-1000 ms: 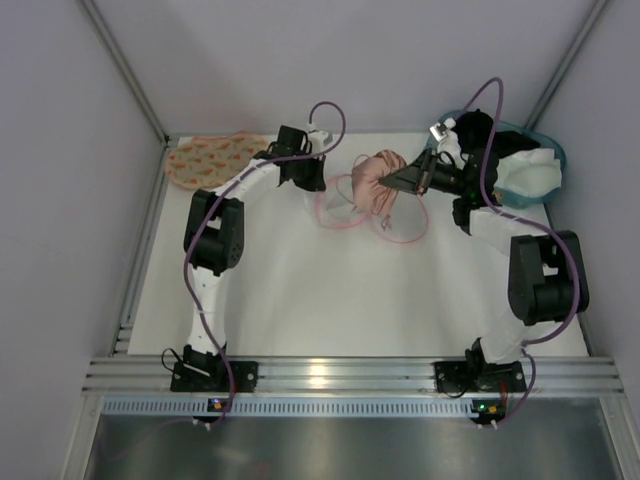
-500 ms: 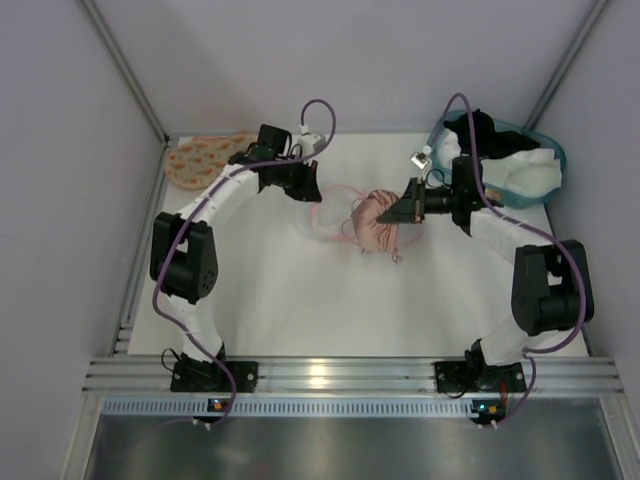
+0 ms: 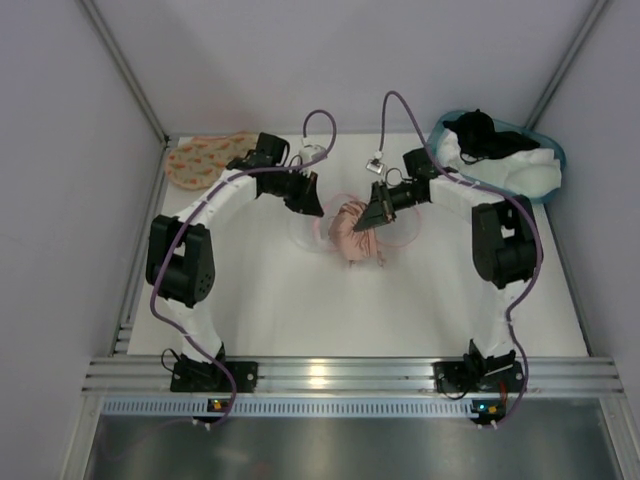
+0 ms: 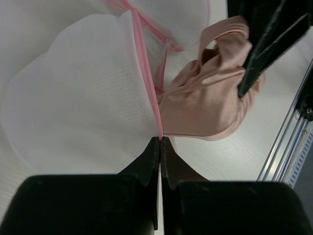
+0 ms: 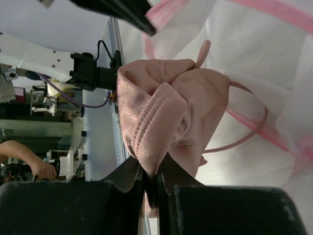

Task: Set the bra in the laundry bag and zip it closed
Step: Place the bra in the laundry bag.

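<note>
1. The right pincer (image 5: 149,172) is squeezed shut on the bra (image 5: 166,112). Its two black fingers (image 5: 124,177) pinch a fold of the pink cloth.
2. The bra is scrunched up into a soft ball. It sits near the middle of the white table (image 3: 300,300), a bit toward the far side. One thin strap (image 5: 244,137) makes a loop against the white mesh.
3. The left pincer (image 4: 160,143) is just beside the bra, on its left. Its tips are pressed together on the pink zipper edge of the laundry bag (image 4: 73,107).
4. The laundry bag is open. One round mesh half spreads out to the left of the pinched edge. The other half lies behind the bra. The bra touches the zipper edge. I cannot tell if any of the bra is inside the bag.
5. In the far right corner stands a teal basket (image 3: 556,152) with white and black clothes (image 3: 520,175) in it.
6. In the far left corner an orange padded piece (image 3: 205,160) lies flat, well apart from the bag.
</note>
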Controlling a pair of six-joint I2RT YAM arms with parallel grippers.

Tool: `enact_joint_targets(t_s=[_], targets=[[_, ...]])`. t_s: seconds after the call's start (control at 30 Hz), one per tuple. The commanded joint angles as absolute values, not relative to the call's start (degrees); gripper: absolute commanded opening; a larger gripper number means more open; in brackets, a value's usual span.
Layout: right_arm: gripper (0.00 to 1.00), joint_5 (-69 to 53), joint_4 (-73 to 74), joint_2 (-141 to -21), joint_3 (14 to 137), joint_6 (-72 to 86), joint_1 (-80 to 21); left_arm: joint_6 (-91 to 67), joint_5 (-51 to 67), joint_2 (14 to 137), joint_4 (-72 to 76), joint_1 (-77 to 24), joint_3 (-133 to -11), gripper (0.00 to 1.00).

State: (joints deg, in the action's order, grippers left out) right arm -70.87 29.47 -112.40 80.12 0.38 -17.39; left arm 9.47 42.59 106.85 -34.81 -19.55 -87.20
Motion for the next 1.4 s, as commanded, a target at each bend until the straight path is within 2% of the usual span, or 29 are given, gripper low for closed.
enact_joint_targets(t_s=[0.0, 0.17, 0.23, 0.27, 0.3, 0.33, 0.4, 0.43, 0.5, 0.53, 0.57, 0.77, 0.83, 1.07, 1.37], targets=[[0.0, -72.25, 35.95, -117.14, 86.21, -3.87, -19.16, 12.21, 46.14, 105.29, -34.72, -19.25, -86.49, 0.0], [0.0, -69.79, 38.67, -126.03, 95.88, -0.8, -21.62, 13.27, 46.58, 106.43, -34.72, -19.42, -86.04, 0.0], [0.0, -69.52, 30.02, -125.52, 94.41, 8.98, -21.97, 13.27, 46.84, 106.79, -34.8, -19.51, -85.96, 0.0], [0.0, -69.09, 22.31, -124.64, 92.13, 14.62, -21.97, 13.1, 47.02, 107.22, -34.72, -19.42, -85.87, 0.0], [0.0, -68.47, 5.44, -123.58, 89.41, 21.03, -21.71, 12.92, 47.28, 107.4, -34.72, -19.51, -85.78, 0.0], [0.0, -66.99, -7.08, -121.49, 82.77, 35.89, -21.27, 12.57, 47.81, 107.49, -34.72, -19.6, -85.17, 0.0], [0.0, -64.61, -25.58, -120.67, 77.28, 49.94, -20.48, 12.04, 48.51, 107.32, -34.8, -19.51, -84.38, 0.0], [0.0, -62.34, -43.5, -121.2, 73.86, 62.71, -20.13, 11.43, 49.21, 107.23, -34.72, -19.51, -83.5, 0.0], [0.0, -59.87, -60.47, -122.69, 71.12, 75.52, -20.04, 10.55, 50.09, 106.88, -34.8, -19.42, -82.62, 0.0], [0.0, -56.46, -73.43, -124.61, 70.76, 86.9, -20.21, 9.24, 51.49, 106.79, -34.72, -19.42, -81.92, 0.0], [0.0, -54.34, -78.87, -125.24, 70.23, 91.01, -20.21, 8.36, 52.37, 106.61, -34.8, -19.42, -81.57, 0.0], [0.0, -41.6, -86.39, -122.35, 66.02, 98.34, -22.15, 0.18, 62.11, 108.01, -34.72, -18.02, -80.33, 0.0], [0.0, -35.28, -86.22, -120.77, 62.68, 98.62, -22.85, -2.61, 64.59, 108.63, -34.72, -17.93, -80.59, 0.0], [0.0, -26.64, -84.2, -122.08, 59.77, 102.3, -27.85, -6.94, 70.75, 109.95, -34.8, -18.02, -81.56, 0.0], [0.0, -18.56, -67.52, -124.01, 61.17, 84.49, -32.78, -10.81, 76.73, 110.74, -34.8, -18.02, -81.3, 0.0]])
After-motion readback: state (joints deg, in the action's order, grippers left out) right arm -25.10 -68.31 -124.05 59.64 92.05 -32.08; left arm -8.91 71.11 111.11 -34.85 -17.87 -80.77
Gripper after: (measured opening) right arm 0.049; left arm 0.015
